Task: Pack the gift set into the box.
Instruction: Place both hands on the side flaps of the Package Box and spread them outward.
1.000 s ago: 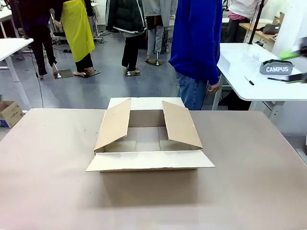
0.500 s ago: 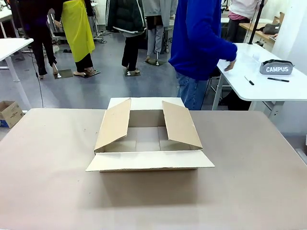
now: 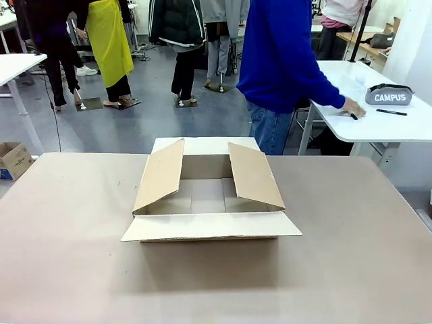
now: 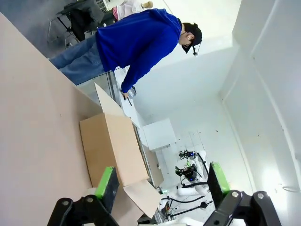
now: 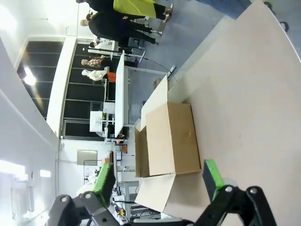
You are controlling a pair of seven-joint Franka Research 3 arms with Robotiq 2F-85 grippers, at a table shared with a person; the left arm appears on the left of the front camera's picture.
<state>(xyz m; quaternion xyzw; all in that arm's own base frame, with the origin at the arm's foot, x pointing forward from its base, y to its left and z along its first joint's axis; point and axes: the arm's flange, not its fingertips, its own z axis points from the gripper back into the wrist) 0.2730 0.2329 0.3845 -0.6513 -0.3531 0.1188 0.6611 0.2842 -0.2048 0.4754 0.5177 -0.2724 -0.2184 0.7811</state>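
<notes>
Left gripper (image 4: 162, 168) spread; right gripper (image 5: 158, 165) spread.

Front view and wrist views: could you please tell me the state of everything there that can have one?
Box: open, flaps spread, visible floor bare.
Grey pouch: lying on the white side table, not packed.
Left claw: open, empty.
Right claw: open, empty.
Person's hand: down on the white side table, short of the pouch.

Brown box (image 3: 210, 196) open, flaps spread, mid tan table (image 3: 67, 236); grey CAMPUS pouch (image 3: 389, 95) on white side table (image 3: 405, 127).
</notes>
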